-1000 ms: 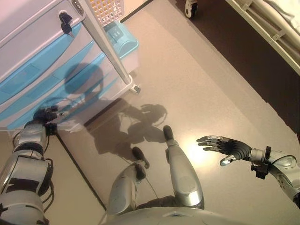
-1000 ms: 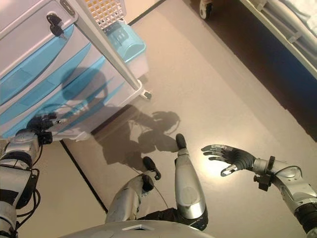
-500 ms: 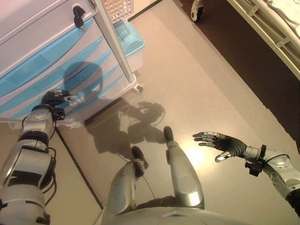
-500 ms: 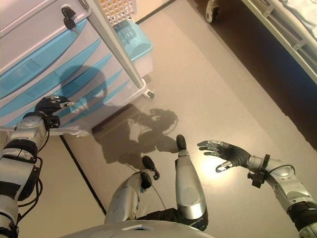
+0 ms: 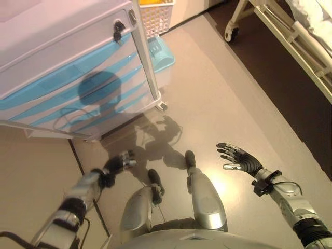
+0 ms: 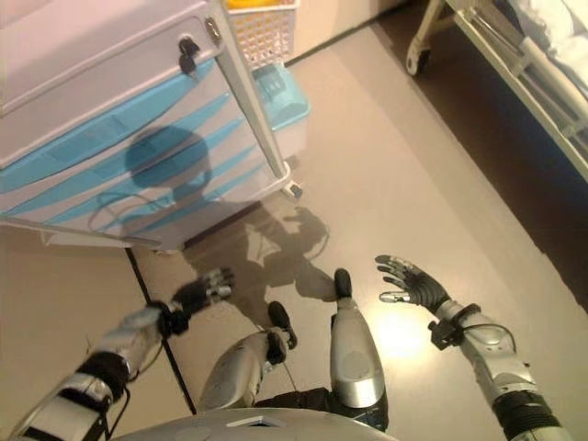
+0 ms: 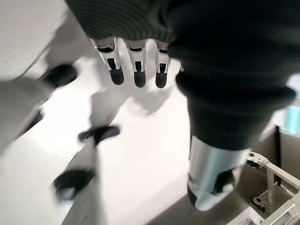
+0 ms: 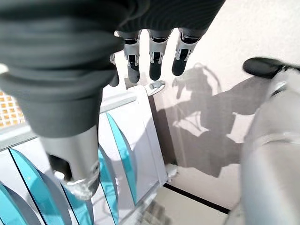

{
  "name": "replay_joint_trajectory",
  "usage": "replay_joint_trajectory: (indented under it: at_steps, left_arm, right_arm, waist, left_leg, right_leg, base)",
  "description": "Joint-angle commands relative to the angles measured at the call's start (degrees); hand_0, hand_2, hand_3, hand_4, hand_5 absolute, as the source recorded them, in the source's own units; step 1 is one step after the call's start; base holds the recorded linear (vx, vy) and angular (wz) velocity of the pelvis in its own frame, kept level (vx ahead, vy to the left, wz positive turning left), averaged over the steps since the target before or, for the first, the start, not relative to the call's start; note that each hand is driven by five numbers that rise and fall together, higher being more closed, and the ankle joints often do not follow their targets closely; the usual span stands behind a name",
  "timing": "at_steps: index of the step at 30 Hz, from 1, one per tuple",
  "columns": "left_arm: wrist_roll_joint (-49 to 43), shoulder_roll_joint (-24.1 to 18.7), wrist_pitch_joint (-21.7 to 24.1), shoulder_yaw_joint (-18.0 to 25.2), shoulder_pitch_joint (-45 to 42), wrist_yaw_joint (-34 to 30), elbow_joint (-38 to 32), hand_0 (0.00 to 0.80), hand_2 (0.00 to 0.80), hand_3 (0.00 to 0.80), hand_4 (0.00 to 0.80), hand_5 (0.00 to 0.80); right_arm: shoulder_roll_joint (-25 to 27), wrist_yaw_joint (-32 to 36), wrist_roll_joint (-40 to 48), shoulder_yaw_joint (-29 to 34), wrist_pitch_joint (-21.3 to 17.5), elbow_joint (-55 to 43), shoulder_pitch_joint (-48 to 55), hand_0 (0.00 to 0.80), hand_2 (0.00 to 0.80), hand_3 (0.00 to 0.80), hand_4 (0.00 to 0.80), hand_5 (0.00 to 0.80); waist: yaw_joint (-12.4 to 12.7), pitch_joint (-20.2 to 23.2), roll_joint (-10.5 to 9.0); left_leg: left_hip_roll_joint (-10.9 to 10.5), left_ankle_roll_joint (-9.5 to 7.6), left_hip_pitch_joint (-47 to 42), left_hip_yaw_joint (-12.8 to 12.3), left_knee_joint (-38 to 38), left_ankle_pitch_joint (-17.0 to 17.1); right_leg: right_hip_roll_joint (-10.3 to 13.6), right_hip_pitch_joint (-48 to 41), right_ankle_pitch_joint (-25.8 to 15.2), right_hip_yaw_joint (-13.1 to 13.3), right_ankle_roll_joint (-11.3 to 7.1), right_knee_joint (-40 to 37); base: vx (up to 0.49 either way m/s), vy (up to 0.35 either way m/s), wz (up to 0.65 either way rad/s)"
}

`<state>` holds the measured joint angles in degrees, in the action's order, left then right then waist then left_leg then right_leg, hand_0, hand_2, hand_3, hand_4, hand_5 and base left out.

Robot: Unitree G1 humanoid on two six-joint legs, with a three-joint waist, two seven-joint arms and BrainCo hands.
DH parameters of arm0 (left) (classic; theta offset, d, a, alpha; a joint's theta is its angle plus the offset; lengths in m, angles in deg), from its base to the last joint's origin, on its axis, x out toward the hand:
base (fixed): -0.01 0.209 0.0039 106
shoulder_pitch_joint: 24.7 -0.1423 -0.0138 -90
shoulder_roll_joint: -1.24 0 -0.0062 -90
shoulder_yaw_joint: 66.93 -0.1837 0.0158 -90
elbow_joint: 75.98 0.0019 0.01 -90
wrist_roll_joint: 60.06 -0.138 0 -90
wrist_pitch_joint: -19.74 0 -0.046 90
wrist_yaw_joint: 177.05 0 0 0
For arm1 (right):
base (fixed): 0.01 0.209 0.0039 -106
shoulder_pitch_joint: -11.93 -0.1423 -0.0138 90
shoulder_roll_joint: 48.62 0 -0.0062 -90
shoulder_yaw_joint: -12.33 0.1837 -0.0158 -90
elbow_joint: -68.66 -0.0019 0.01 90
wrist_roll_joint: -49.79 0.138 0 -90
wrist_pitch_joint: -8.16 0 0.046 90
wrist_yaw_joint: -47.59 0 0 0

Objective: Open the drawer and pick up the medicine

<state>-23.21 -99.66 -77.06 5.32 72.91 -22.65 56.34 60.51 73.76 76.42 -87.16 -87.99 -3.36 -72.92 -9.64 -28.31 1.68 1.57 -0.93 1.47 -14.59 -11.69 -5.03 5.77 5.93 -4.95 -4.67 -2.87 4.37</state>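
Note:
The medicine cart [image 5: 62,46] stands at the upper left, white with several light blue drawer fronts [image 5: 67,88], all pushed in. A key hangs in the lock [image 5: 119,31] on its top drawer. No medicine shows in any view. My left hand [image 5: 118,163] hangs low over the floor, well short of the cart, fingers straight and empty; its fingers [image 7: 136,70] also show in the left wrist view. My right hand [image 5: 238,158] is open and empty over the floor at the right. The right wrist view shows its fingers [image 8: 154,61] and the drawers [image 8: 117,154] beyond.
A white mesh basket [image 5: 155,15] hangs on the cart's right side, with a light blue bin [image 5: 162,57] under it. A bed frame [image 5: 290,41] on wheels [image 5: 229,35] runs along the upper right over dark flooring. A dark seam line [image 5: 83,176] crosses the floor.
My left hand has left the cart's lower drawers and dropped back toward me, low over the floor. The camera has shifted, so the cart sits farther right. The right hand stays open.

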Motion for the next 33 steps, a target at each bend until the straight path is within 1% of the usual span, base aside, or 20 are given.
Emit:
replay_joint_trajectory:
  at_steps: [1, 3, 5, 9, 10, 12, 16, 19, 22, 24, 26, 30, 33]
  left_arm:
    - [1.2, 0.21, -1.94, 0.53, -4.35, -3.14, -2.02, 0.0, 0.0, 0.0, 0.0, 0.0]
    - [2.2, 1.59, -2.8, 0.61, -6.47, -3.88, -2.15, 0.0, 0.0, 0.0, 0.0, 0.0]
    - [2.84, 2.18, -2.19, 0.54, -7.91, -4.49, -2.81, 0.0, 0.0, 0.0, 0.0, 0.0]
    - [9.05, 2.61, -3.24, 1.54, -10.87, -5.97, -6.13, 0.0, 0.0, 0.0, 0.0, 0.0]
    - [9.47, 2.72, -3.03, 1.55, -11.11, -6.29, -6.35, 0.0, 0.0, 0.0, 0.0, 0.0]
    - [11.34, 3.46, -2.46, 1.48, -11.86, -6.97, -7.6, 0.0, 0.0, 0.0, 0.0, 0.0]
    - [14.97, 4.82, -1.19, 0.71, -12.46, -7.85, -8.47, 0.0, 0.0, 0.0, 0.0, 0.0]
    - [16.38, 6.69, -2.07, 0.53, -12.57, -9.38, -7.34, 0.0, 0.0, 0.0, 0.0, 0.0]
    - [15.97, 8.44, 0.01, -0.59, -12.37, -9.4, -4.28, 0.0, 0.0, 0.0, 0.0, 0.0]
    - [16.13, 9.61, 0.03, -0.66, -11.94, -9.09, -2.14, 0.0, 0.0, 0.0, 0.0, 0.0]
    - [16.27, 10.67, 0.82, -0.73, -11.61, -9.25, -0.3, 0.0, 0.0, 0.0, 0.0, 0.0]
    - [16.55, 11.6, 1.29, -1.08, -11.26, -7.63, 1.14, 0.0, 0.0, 0.0, 0.0, 0.0]
    - [16.91, 12.11, 1.22, -0.91, -11.15, -7.29, 2.11, 0.0, 0.0, 0.0, 0.0, 0.0]
  right_arm:
    - [-1.89, -2.8, 0.69, -1.01, -0.92, -0.67, 1.81, 0.0, 0.0, 0.0, 0.0, 0.0]
    - [-4.37, -3.6, 2.52, -2.27, -0.26, -0.07, 2.15, 0.0, 0.0, 0.0, 0.0, 0.0]
    - [-5.8, -3.05, 3.9, -2.89, -0.25, 0.53, 2.56, 0.0, 0.0, 0.0, 0.0, 0.0]
    - [-8.21, -2.66, 7.01, -4.4, -0.36, 2.07, 3.18, 0.0, 0.0, 0.0, 0.0, 0.0]
    - [-8.68, -2.69, 7.45, -4.68, -0.3, 2.45, 3.11, 0.0, 0.0, 0.0, 0.0, 0.0]
    - [-10.63, -0.95, 11.51, -5.93, -0.48, 3.41, 2.94, 0.0, 0.0, 0.0, 0.0, 0.0]
    - [-13.5, 0.31, 13.85, -7.77, -1.25, 6.17, 2.18, 0.0, 0.0, 0.0, 0.0, 0.0]
    - [-15.86, 0.32, 15.19, -8.58, -1.48, 9.99, 1.3, 0.0, 0.0, 0.0, 0.0, 0.0]
    - [-17.97, -1.2, 16.44, -9.14, -2.15, 14.73, 0.11, 0.0, 0.0, 0.0, 0.0, 0.0]
    - [-18.81, -2.06, 17.42, -9.04, -2.24, 17.16, -0.45, 0.0, 0.0, 0.0, 0.0, 0.0]
    - [-19.87, -1.42, 19.82, -8.8, -1.92, 19.58, -0.76, 0.0, 0.0, 0.0, 0.0, 0.0]
    - [-21.66, -0.1, 24.27, -8.35, -1.65, 22.12, -0.22, 0.0, 0.0, 0.0, 0.0, 0.0]
    - [-22.23, 0.61, 25.59, -7.98, -1.41, 23.35, 0.08, 0.0, 0.0, 0.0, 0.0, 0.0]
  waist:
    - [1.98, 7.3, 0.46]
    - [2.88, 8.8, 0.33]
    - [3.52, 9.85, 0.29]
    - [5.33, 12.41, 0.28]
    - [5.56, 12.72, 0.26]
    - [6.44, 13.87, 0.2]
    - [7.37, 15.32, 0.07]
    - [8.06, 16.49, -0.09]
    - [8.46, 17.35, -0.32]
    - [8.57, 17.74, -0.44]
    - [8.58, 18.21, -0.52]
    - [8.37, 19.0, -0.53]
    - [8.21, 19.24, -0.44]
  left_leg:
    - [-3.46, -0.42, -1.39, 4.92, 6.75, 0.2]
    - [-3.13, -0.18, -2.2, 5.86, 7.72, 0.64]
    - [-2.86, 0.22, -2.77, 6.61, 8.59, 1.14]
    - [-2.13, 1.21, -3.89, 8.05, 10.85, 2.46]
    - [-2.05, 1.32, -4.02, 8.22, 11.08, 2.62]
    - [-1.81, 1.7, -4.38, 8.91, 11.94, 3.15]
    - [-1.54, 2.26, -4.94, 9.64, 13.16, 3.81]
    - [-1.42, 2.5, -5.21, 10.18, 13.72, 4.13]
    - [-1.16, 2.61, -5.49, 10.46, 14.32, 4.44]
    - [-1.04, 2.68, -5.76, 10.54, 14.56, 4.49]
    - [-0.88, 2.69, -6.0, 10.55, 14.8, 4.51]
    - [-0.71, 2.63, -6.4, 10.46, 15.34, 4.72]
    - [-0.61, 2.75, -6.54, 10.39, 15.78, 4.9]
  right_leg:
    - [3.05, -0.9, 8.24, -3.84, -4.78, 9.78]
    - [2.6, -2.47, 9.08, -4.88, -4.38, 8.44]
    - [2.27, -3.59, 9.27, -5.67, -4.19, 7.23]
    - [1.54, -6.16, 9.32, -7.31, -3.77, 4.93]
    - [1.48, -6.51, 9.32, -7.56, -3.7, 4.69]
    - [1.2, -7.51, 9.42, -8.47, -3.39, 3.91]
    - [0.68, -8.9, 9.52, -9.34, -2.99, 2.64]
    - [0.41, -9.71, 9.78, -9.98, -2.65, 2.08]
    - [-0.07, -10.24, 10.03, -10.22, -2.34, 1.77]
    - [-0.3, -10.64, 10.14, -10.37, -2.19, 1.53]
    - [-0.55, -10.84, 10.25, -10.34, -2.06, 1.39]
    - [-1.05, -11.23, 10.38, -10.02, -1.87, 1.16]
    - [-1.23, -11.4, 10.44, -10.03, -1.87, 1.01]
  base:
    - [0.011, -0.269, 0.19]
    - [-0.008, -0.23, 0.12]
    - [-0.017, -0.206, 0.12]
    - [0.0, -0.182, 0.21]
    - [0.009, -0.189, 0.29]
    - [-0.002, -0.149, 0.19]
    - [-0.018, -0.105, 0.17]
    - [-0.029, -0.081, 0.08]
    - [-0.032, -0.08, 0.07]
    - [-0.034, -0.066, 0.06]
    - [-0.039, -0.057, 0.03]
    - [-0.049, -0.041, 0.03]
    - [-0.027, -0.014, 0.01]
